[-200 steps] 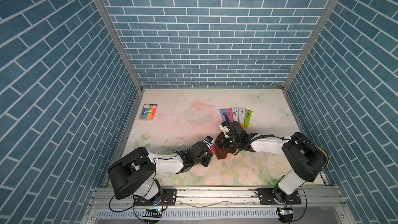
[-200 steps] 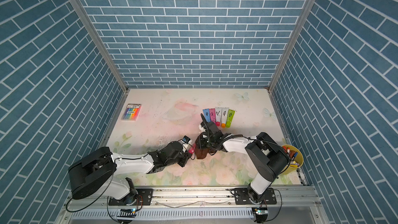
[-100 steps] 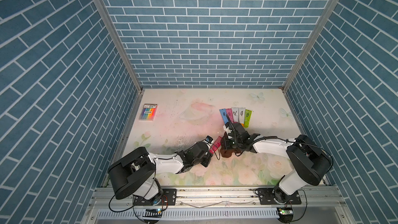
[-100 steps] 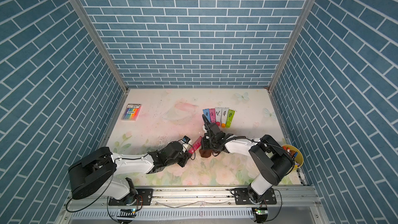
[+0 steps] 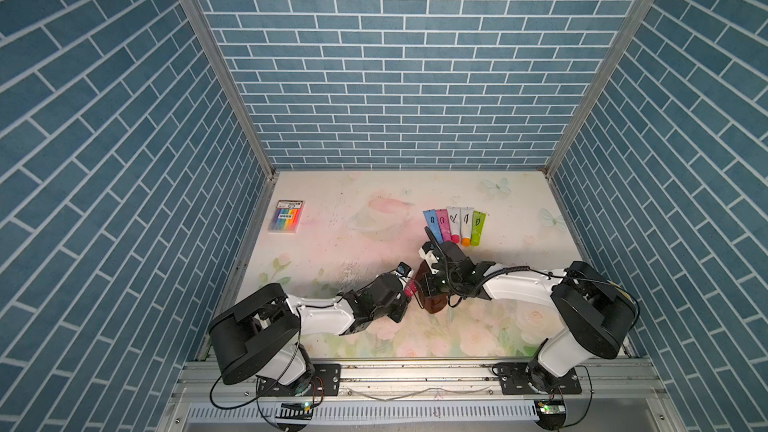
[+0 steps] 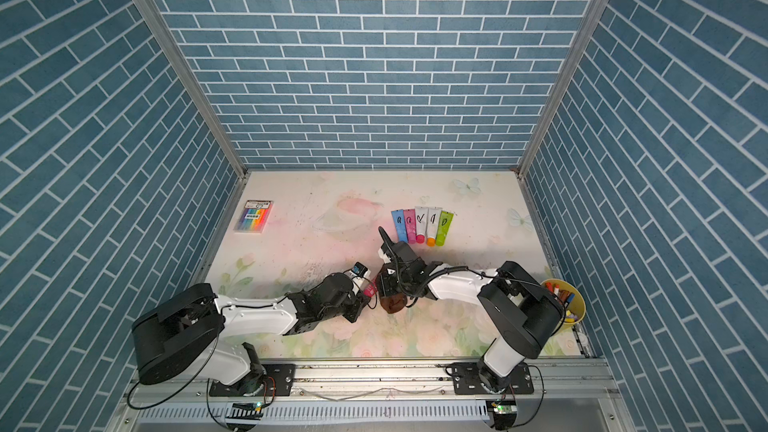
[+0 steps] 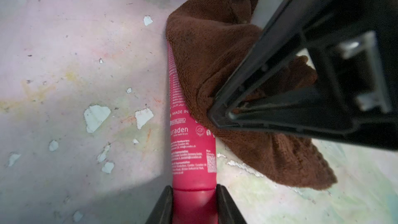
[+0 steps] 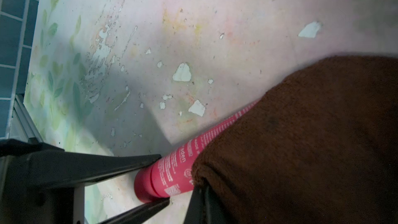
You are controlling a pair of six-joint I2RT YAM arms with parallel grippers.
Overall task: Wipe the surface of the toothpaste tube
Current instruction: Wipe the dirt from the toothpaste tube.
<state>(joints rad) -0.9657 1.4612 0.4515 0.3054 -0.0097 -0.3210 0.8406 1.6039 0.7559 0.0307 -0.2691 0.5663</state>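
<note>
Our left gripper (image 7: 193, 192) clamps the pink plastic toothpaste tube (image 7: 191, 147) by its cap, which points toward the left edge of the desk (image 5: 332, 243). Our right gripper (image 7: 224, 115) pinches a brown terry cloth (image 7: 215, 50) over its tail.

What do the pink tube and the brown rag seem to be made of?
Pink tube: probably soft plastic with a smooth satin finish; crisp white printing and a moulded cap seam show. Brown rag: fabric, likely microfibre or terry; fuzzy pile, soft folds, matte.
</note>
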